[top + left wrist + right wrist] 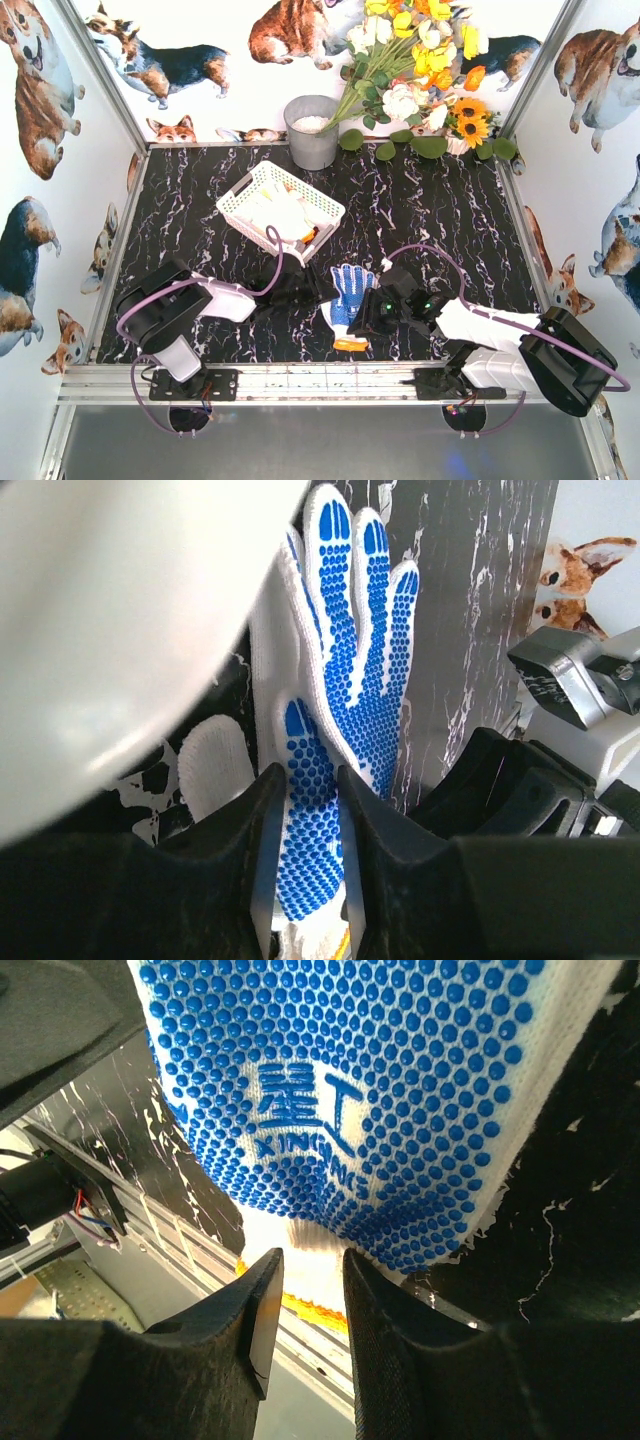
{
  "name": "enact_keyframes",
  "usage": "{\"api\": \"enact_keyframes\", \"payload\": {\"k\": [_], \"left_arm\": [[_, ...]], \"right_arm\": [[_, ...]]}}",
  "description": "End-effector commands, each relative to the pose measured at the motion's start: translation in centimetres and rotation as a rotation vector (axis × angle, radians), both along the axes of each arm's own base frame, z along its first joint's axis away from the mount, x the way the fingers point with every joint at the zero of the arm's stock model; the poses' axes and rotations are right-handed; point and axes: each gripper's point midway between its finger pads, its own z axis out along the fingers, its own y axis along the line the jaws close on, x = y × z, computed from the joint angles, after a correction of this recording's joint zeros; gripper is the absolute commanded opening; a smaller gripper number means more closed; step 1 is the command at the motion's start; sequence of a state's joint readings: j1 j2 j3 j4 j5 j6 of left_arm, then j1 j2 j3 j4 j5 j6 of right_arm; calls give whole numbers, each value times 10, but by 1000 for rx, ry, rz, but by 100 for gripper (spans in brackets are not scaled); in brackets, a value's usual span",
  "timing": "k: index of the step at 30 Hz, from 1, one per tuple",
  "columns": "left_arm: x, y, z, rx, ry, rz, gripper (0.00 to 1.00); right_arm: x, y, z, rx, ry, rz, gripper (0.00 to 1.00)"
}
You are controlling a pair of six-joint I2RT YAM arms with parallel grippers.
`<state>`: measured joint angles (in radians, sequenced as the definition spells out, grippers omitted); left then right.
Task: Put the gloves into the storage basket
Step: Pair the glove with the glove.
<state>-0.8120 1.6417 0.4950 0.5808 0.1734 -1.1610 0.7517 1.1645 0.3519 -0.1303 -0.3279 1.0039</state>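
Black, white-veined marble-look tabletop (pixel 450 220), boxed in by corgi-print walls.

At the left gripper (pixel 310 777): closing narrow around the thumb of the white knit glove with blue-dotted palm (pixel 350 650), fabric filling the gap. At the right gripper (pixel 310 1260): parted a little at that glove's cream cuff with orange trim; gripping or merely straddling, cannot tell. Glove low between both arms near the table's front edge, well apart from the white lattice-sided plastic basket (pixel 242 186), itself already loaded with cream gloves (pixel 280 212).

Likely trouble:
- pulling from both ends at once, stretching or dropping the knit
- dragging along the white knit piece (pixel 215 765) just beneath, seemingly a second glove
- catching dangling glove fingers on the basket rim
- knocking the two wrists together, close as they are

Hard to read:
- count of gloves in the basket
- number of layers under the dotted glove
- much of the left wrist view, blocked by a pale blurred housing
- glove fingertips, cut off in the right wrist view
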Motion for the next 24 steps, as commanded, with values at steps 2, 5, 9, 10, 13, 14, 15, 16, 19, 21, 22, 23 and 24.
{"api": "enact_keyframes", "payload": {"k": [2,5,9,10,13,14,15,16,19,21,22,23,24], "left_arm": [[4,-7,8,-60,-25,-6,16],[5,-4,7,-48,-31,7,9],[4,4,10,-37,-48,27,2],[4,7,9,-25,-49,35,1],[4,18,8,15,-64,62,2],[5,21,11,24,-73,70,3],[5,24,10,39,-76,74,4],[4,27,10,53,-78,79,5],[3,36,6,98,-75,93,6],[1,42,2,128,-70,99,8],[0,45,1,144,-69,102,9],[0,47,-1,158,-69,104,9],[0,49,0,166,-72,104,11]], "right_arm": [[4,-5,-5,-47,-21,-7,34],[3,-6,-5,-47,-22,-9,34],[3,-8,-3,-51,-28,-13,34],[3,-9,-3,-51,-29,-13,34],[2,-11,-4,-60,-29,-16,34],[2,-11,-4,-61,-29,-17,34],[2,-11,-4,-61,-29,-17,34],[2,-11,-4,-60,-28,-17,34],[1,-11,-4,-58,-26,-13,34],[1,-10,-3,-56,-27,-11,34],[1,-10,-3,-54,-28,-11,34],[2,-9,-2,-51,-31,-10,35],[2,-9,-1,-49,-33,-9,35]]}}
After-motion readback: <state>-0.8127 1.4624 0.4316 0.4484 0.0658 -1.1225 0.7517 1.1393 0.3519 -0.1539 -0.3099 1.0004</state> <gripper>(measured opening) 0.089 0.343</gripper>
